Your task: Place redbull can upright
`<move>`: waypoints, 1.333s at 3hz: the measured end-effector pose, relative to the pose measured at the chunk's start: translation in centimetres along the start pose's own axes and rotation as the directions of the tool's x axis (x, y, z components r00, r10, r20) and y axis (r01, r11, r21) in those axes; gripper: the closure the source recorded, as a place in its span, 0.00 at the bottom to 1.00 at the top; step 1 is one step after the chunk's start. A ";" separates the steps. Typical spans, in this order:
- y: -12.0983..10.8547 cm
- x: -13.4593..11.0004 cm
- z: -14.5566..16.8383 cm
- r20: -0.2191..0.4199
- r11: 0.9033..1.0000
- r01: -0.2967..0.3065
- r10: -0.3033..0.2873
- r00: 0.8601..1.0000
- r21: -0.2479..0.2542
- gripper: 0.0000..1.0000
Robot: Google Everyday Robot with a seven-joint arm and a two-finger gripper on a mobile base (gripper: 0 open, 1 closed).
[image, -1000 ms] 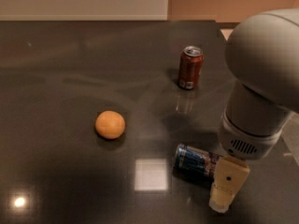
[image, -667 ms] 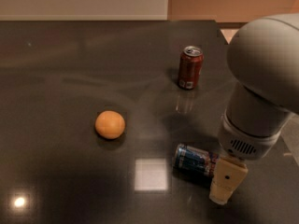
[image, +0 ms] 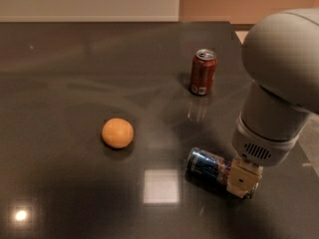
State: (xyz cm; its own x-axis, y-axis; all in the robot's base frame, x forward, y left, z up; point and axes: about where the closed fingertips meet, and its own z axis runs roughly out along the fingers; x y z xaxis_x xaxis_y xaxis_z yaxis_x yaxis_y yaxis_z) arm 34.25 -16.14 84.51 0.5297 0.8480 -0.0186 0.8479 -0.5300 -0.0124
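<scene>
The redbull can [image: 208,164] lies on its side on the dark table [image: 75,83], near the front right, with its blue and silver side facing me and one end pointing left. My gripper [image: 243,181] hangs from the large white arm [image: 279,93] and sits right at the can's right end, covering it. I cannot tell whether the gripper touches the can.
A shorter dark-red soda can [image: 203,71] stands upright behind the redbull can. An orange [image: 117,132] rests to the left of it. The table's right edge [image: 311,153] runs close behind the arm. A light patch [image: 160,185] reflects on the tabletop.
My gripper has shifted a little up in the picture, now overlapping the redbull can's right end. The can has shifted slightly up in the picture too; the orange and the soda can have not moved.
</scene>
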 end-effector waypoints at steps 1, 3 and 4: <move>-0.2 0.6 -1.2 -0.006 0.995 -0.093 0.093 0.996 0.031 0.87; -0.9 2.6 -4.3 -0.009 0.909 -0.390 0.395 0.918 0.146 1.00; -1.5 3.5 -6.5 -0.032 0.798 -0.555 0.577 0.816 0.234 1.00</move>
State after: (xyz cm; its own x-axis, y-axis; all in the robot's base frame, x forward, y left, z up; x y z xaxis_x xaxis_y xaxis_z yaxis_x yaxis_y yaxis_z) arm 34.99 -12.36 90.95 0.9222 0.3867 0.0097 0.3781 -0.8958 -0.2337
